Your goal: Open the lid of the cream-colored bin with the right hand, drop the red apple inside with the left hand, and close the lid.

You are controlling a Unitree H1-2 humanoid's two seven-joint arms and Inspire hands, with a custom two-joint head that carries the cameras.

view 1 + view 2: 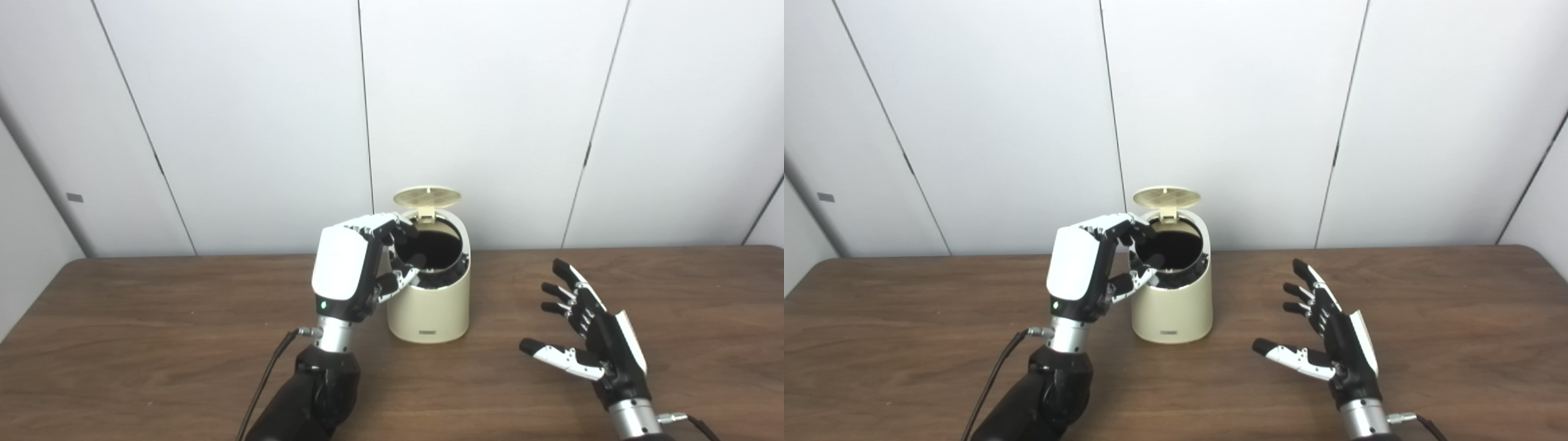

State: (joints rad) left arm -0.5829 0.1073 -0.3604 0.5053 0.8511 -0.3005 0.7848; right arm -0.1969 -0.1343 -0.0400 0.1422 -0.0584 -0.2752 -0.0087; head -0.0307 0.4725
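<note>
Cream-colored bin (429, 300) stands upright near the middle of the wooden table (153, 331), close to the back edge, with its round lid (427, 196) swung up on the rear hinge and standing clear of the dark mouth. The red apple does not show in either view; whether it already lies inside the bin I cannot tell, since the opening is black and partly covered.

Left hand (358, 269) is raised at the bin's left side, its fingers (401, 228) curled over the near-left rim and reaching into the opening; nothing can be seen in its hold (the palm faces away, so an object tucked behind the fingers would be hidden).

Right hand (1329, 334) hovers low over the table, well apart from the bin on its right, fingers spread wide and empty, palm turned toward the bin.

Closing seems the step left, and it turns on this: the lid sits up and to the left of the right hand, behind the bin's mouth, while the left hand lies across that mouth and would need to clear first.
</note>
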